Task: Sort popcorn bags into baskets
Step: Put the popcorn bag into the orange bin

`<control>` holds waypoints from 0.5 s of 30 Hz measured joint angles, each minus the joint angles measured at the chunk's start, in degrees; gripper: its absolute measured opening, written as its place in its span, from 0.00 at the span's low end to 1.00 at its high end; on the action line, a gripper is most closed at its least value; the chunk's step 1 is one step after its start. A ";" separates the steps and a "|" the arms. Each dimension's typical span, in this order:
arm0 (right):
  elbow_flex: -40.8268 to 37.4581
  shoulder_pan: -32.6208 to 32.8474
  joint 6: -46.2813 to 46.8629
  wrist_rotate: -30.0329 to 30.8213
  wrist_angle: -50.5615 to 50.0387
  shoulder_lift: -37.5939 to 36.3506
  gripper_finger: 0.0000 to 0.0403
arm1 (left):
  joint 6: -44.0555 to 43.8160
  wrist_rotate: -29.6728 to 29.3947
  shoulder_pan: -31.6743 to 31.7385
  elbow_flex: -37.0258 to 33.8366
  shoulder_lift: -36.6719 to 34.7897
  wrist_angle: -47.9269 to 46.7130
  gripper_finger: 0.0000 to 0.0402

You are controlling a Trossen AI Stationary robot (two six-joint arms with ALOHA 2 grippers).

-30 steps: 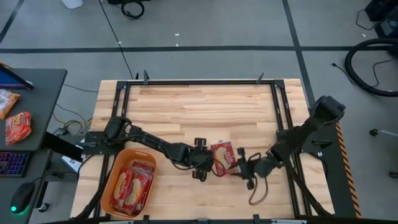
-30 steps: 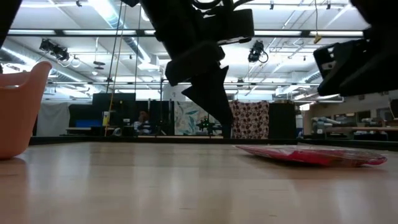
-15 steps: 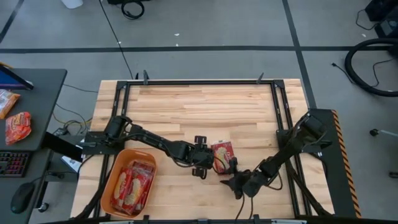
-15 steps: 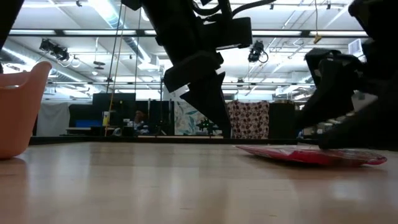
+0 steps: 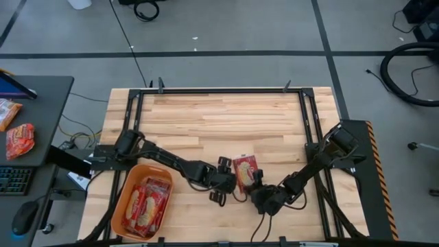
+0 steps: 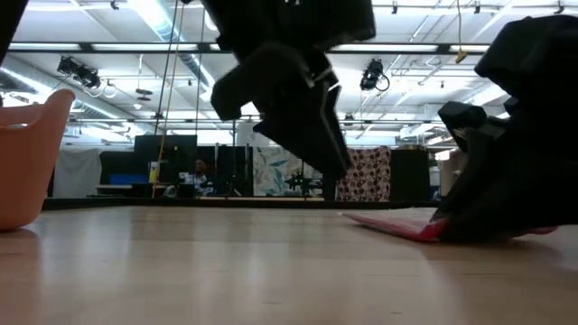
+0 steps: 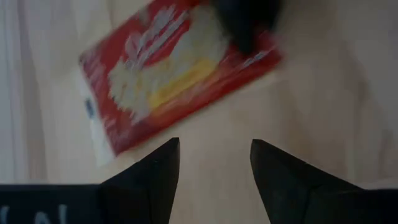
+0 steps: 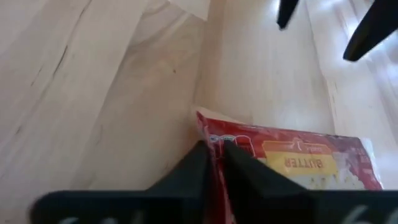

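One popcorn bag lies flat on the wooden table, near its middle. The right gripper is at table level, its fingers closed on the bag's near edge; the right arm reaches in low from the table's right side. The left gripper hovers just beside the bag, fingers apart and holding nothing. The orange basket at front left holds more popcorn bags.

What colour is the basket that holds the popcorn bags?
Orange. The basket shows best in the high view, holding red popcorn bags.
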 joint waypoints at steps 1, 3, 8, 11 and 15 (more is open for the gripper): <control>-0.01 -0.10 -0.26 -0.23 -0.06 -0.02 0.14 | 1.10 0.02 -0.41 0.00 0.00 0.83 0.50; 0.02 -0.14 -0.60 -0.77 -0.36 -0.25 0.05 | 2.86 0.00 -1.21 0.00 0.00 2.97 0.50; -0.31 0.14 -1.73 -2.41 -2.40 -3.10 0.04 | 5.46 0.04 -2.95 0.00 0.00 7.85 0.50; -0.27 1.13 -1.64 -2.72 -2.86 -7.67 0.02 | 5.07 -1.24 -3.35 0.00 0.00 8.50 0.51; -0.25 2.41 -1.48 -2.64 -2.67 -12.86 0.02 | 4.20 -4.03 -3.19 0.00 0.00 8.86 0.56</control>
